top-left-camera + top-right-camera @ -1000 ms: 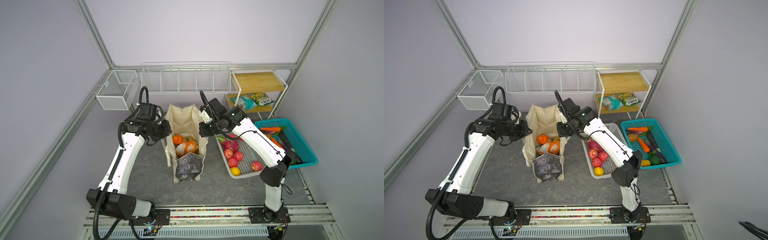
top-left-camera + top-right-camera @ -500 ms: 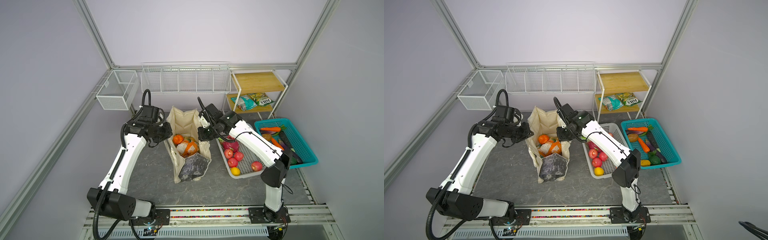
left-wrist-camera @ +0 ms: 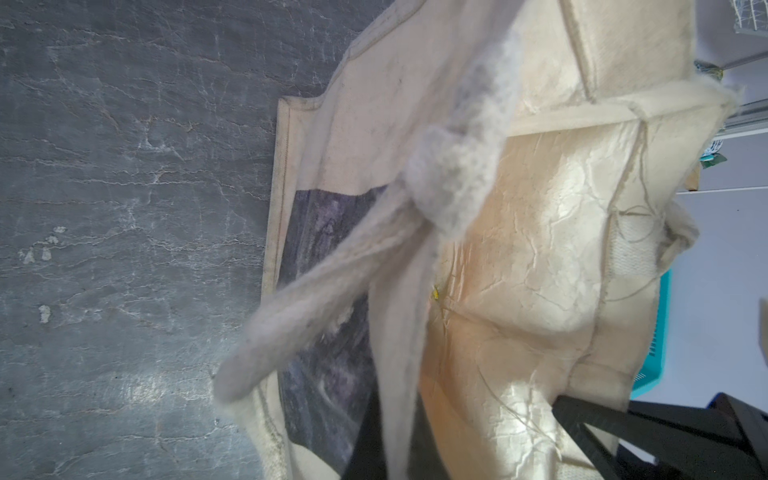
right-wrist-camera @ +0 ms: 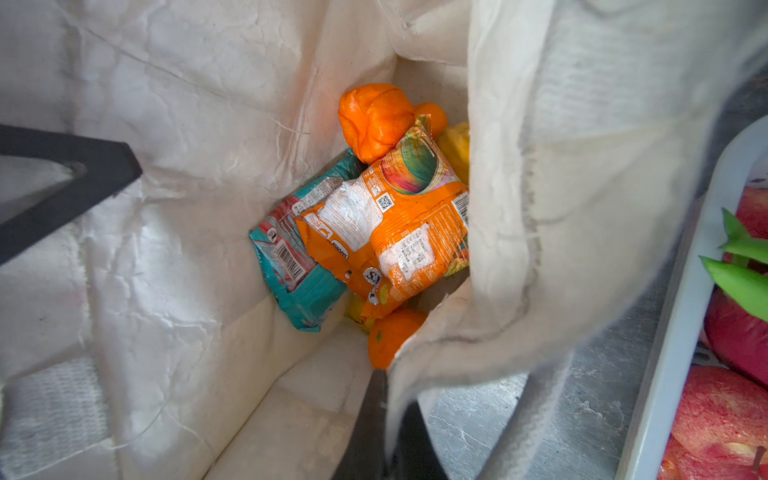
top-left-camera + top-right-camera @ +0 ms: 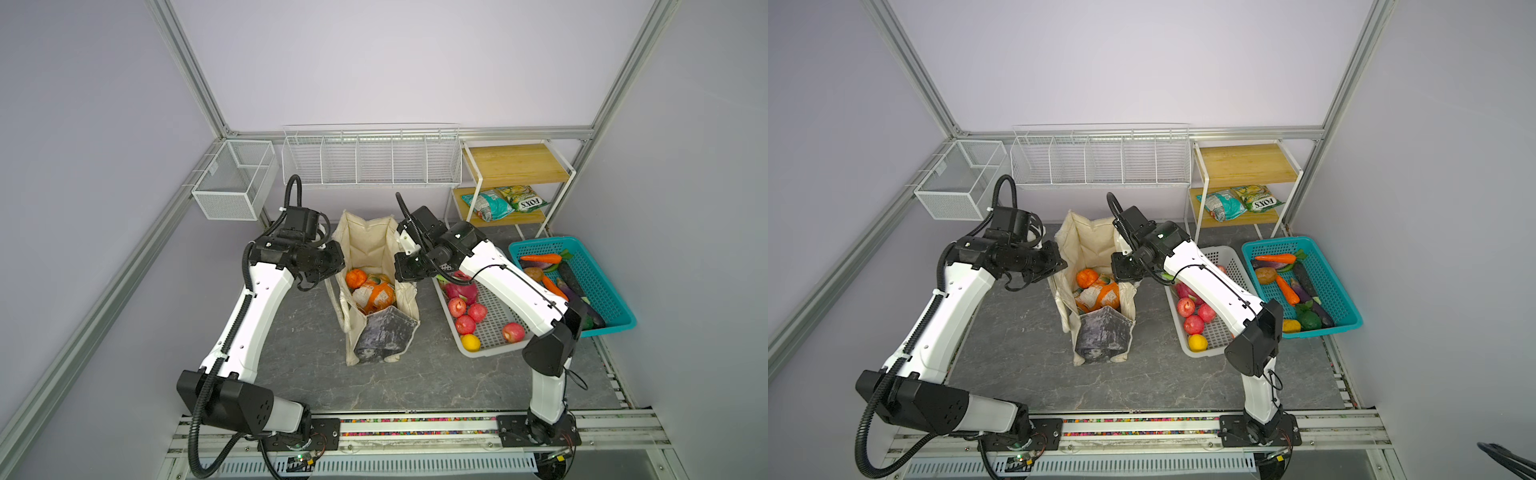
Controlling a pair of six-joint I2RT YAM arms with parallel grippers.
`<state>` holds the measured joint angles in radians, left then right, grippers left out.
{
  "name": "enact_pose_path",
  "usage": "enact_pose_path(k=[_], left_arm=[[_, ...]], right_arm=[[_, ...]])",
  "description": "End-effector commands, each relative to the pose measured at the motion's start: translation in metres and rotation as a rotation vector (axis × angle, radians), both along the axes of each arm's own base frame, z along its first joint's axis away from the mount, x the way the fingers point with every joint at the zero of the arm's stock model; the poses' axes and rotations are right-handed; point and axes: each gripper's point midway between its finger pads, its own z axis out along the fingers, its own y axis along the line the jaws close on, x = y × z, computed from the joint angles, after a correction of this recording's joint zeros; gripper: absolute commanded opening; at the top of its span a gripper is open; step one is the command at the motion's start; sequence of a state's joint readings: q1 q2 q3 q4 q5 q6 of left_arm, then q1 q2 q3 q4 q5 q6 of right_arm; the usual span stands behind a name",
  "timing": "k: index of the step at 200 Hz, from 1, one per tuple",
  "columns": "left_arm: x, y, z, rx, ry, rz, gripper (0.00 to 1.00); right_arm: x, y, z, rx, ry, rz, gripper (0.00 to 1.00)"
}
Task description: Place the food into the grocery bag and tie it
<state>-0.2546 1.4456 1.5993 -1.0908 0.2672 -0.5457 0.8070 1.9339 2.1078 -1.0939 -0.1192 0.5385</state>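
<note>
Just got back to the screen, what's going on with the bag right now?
Both arms are at the grocery bag, which stands open. The left tool and the right tool are each closed on cream fabric at opposite sides of its rim, seemingly gathering it for tying. Whether that is strap or rim I cannot tell. Inside lie oranges, an orange snack packet and a teal packet. In the white basket beside it sit red apples and a yellow fruit.
</note>
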Motion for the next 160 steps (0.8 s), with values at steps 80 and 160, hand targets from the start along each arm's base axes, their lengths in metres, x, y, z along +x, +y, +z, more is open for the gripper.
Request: enact_pose_path(k=[80, 160], left_arm=[[0.001, 0.01, 0.003, 0.046, -0.011, 0.051, 0.21], [-0.02, 0.074, 0.02, 0.101, -0.041, 0.284, 0.7]], right_arm=[[-0.004, 0.001, 0.022, 0.053, -0.046, -0.013, 0.07], [-0.004, 0.001, 0.017, 0.031, -0.048, 0.011, 0.07]])
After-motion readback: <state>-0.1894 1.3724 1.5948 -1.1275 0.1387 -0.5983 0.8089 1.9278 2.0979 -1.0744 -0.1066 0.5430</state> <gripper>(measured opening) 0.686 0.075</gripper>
